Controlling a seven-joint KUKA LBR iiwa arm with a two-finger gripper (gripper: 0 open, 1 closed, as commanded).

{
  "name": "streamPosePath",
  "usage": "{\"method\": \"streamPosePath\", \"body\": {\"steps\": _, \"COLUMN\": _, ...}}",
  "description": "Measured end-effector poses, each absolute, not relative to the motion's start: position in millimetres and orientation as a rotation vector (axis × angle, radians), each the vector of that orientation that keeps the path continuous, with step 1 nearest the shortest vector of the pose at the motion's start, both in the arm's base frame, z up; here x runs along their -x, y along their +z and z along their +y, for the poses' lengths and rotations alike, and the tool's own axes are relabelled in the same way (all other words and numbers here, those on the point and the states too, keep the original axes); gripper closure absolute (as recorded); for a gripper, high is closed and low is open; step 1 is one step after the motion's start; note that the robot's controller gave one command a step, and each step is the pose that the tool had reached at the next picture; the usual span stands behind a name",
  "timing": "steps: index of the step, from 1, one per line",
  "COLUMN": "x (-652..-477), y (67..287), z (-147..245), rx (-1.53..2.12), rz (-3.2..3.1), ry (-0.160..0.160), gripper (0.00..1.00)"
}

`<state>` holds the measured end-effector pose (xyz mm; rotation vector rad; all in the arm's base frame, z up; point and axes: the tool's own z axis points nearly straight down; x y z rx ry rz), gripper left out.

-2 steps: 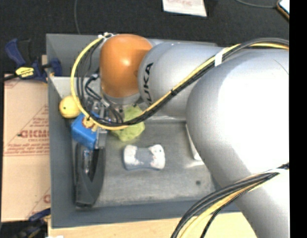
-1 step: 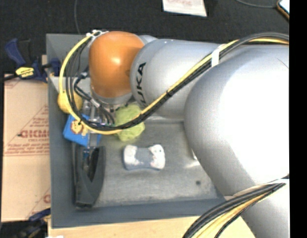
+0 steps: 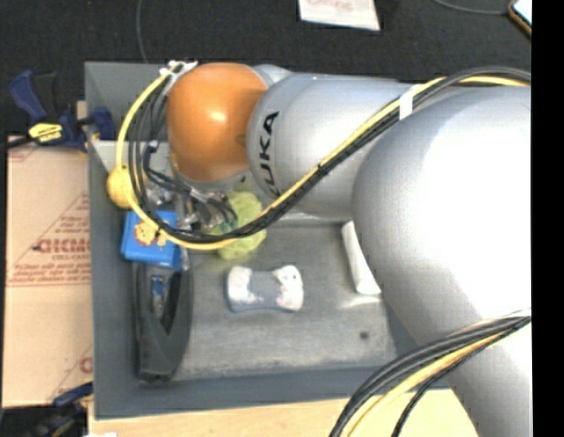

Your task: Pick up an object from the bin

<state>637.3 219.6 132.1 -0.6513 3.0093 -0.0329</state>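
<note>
Nearest, a long black pouch [image 3: 158, 312] lies along the bin's [image 3: 291, 358] wall, left of the grey-white lump [image 3: 263, 288], which sits alone on the open floor. A white piece [image 3: 359, 264] to the lump's right is partly under the arm [image 3: 427, 198]. Beyond the lump and to its left, a blue packet [image 3: 140, 239] meets the pouch's far end. Just beyond the lump is a yellow-green soft thing [image 3: 248, 215].

The risk, as I judge it, is the crowding beyond the lump. The packet, the green thing and a yellow ball [image 3: 117, 187] lie close together. A grasp there could catch two things, or nip only the packet's edge, which might slip out on the lift. The cables [image 3: 128, 139] loop low and might drag something.

The gripper [image 3: 198, 212] is down beyond the lump and slightly left, between the packet and the green thing, under the orange cover [image 3: 213, 121]. Whether it is spread or pressed together I cannot tell, nor whether it touches either thing. The ball lies farthest, left of the gripper.
</note>
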Motion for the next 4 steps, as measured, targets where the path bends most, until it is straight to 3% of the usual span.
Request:
{"method": "streamPosePath", "body": {"steps": 1, "x": -635.1, "y": 125, "z": 222, "rx": 0.518, "rz": 3.034, "ry": -0.025, "gripper": 0.0}}
{"method": "streamPosePath", "body": {"steps": 2, "x": -636.2, "y": 89, "z": 214, "rx": 0.186, "rz": 3.063, "ry": -0.071, "gripper": 1.0}}
{"method": "streamPosePath", "body": {"steps": 4, "x": -633.0, "y": 93, "z": 213, "rx": 0.183, "rz": 3.057, "ry": -0.064, "gripper": 1.0}}
